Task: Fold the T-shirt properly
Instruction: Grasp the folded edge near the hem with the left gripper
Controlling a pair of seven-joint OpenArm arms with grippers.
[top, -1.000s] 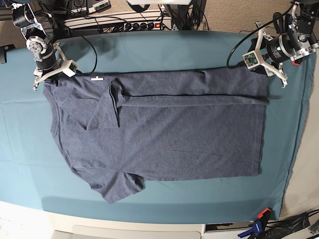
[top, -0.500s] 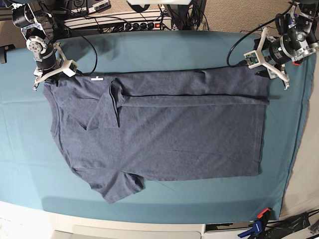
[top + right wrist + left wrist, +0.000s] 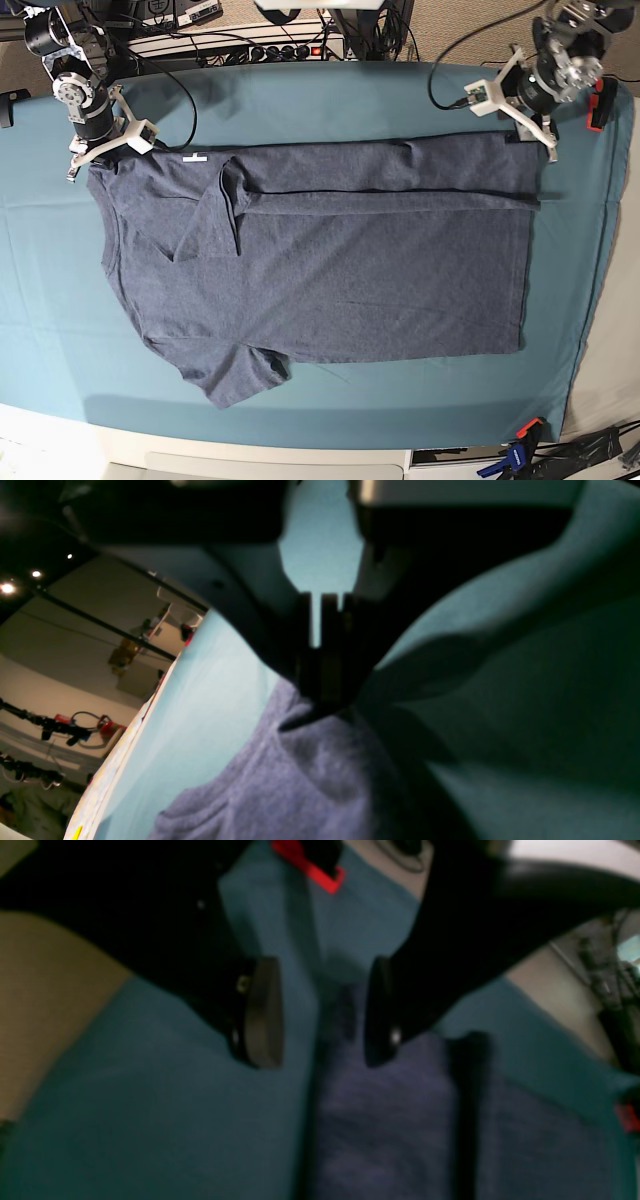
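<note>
Base view, item one: we record the T-shirt point(image 3: 330, 270), a heathered slate-blue knit, spread flat across the teal tablecloth point(image 3: 300, 100) with its neck end toward the view's left and its hem toward the right. The far long edge is folded over into a straight band, and one sleeve lies doubled inward as a slanted flap near the collar; the other sleeve point(image 3: 235, 375) juts out at the near edge. A small white tag point(image 3: 192, 157) shows by the collar.

Item two: the right gripper point(image 3: 80, 165), on white brackets, sits at the shirt's far-left corner. Only the right wrist view lets us see its dark jaws pressed together on a pinch of the fuzzy knit point(image 3: 320, 760), the cloth tenting up to the fingertips.

Item three: the left gripper point(image 3: 535, 140) stands at the far-right corner. The left wrist view, blurred, shows what the base view cannot: two flat, rounded dark pads point(image 3: 262, 1012) held well apart with nothing between them, poised over the shirt's edge point(image 3: 380, 1120) where it meets bare tablecloth.

Item four: an orange and blue clamp point(image 3: 520, 445) at the table's near-right edge, seen from the base view and the left wrist view
</note>
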